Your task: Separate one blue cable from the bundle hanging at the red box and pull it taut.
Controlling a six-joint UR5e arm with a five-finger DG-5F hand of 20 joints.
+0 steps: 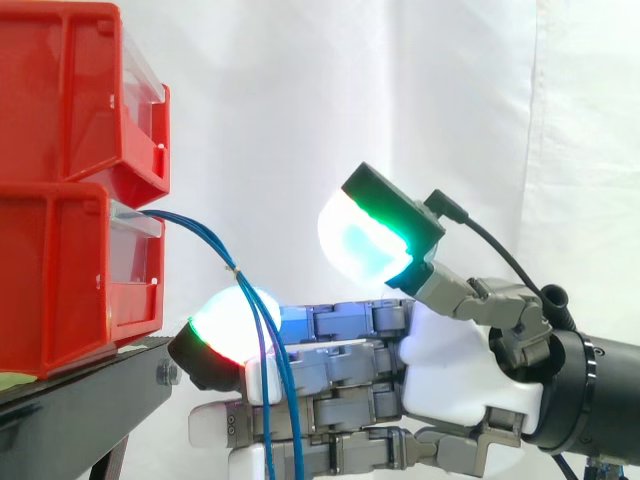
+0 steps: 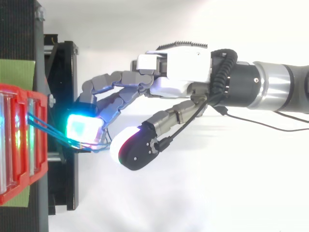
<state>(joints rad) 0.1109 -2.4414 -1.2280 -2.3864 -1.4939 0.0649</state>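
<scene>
Blue cables (image 1: 205, 236) hang agst robot hand (image 1: 450, 372).

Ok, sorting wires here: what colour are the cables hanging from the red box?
The cables are blue; side view shows best.

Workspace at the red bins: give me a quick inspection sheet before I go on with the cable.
Surface: black stand carrying the bins; a green sheet lies under them.
Job's things: two red bins, stacked; blue cables leave the front of the lower bin.
Clutter: nothing seen.
Hand: hand open, fingers reaching toward the bins, thumb raised apart above them.
Cables: the blue cables arc out and hang slack across the fingers, not pinched and not taut.
Surroundings: white curtain behind.
</scene>
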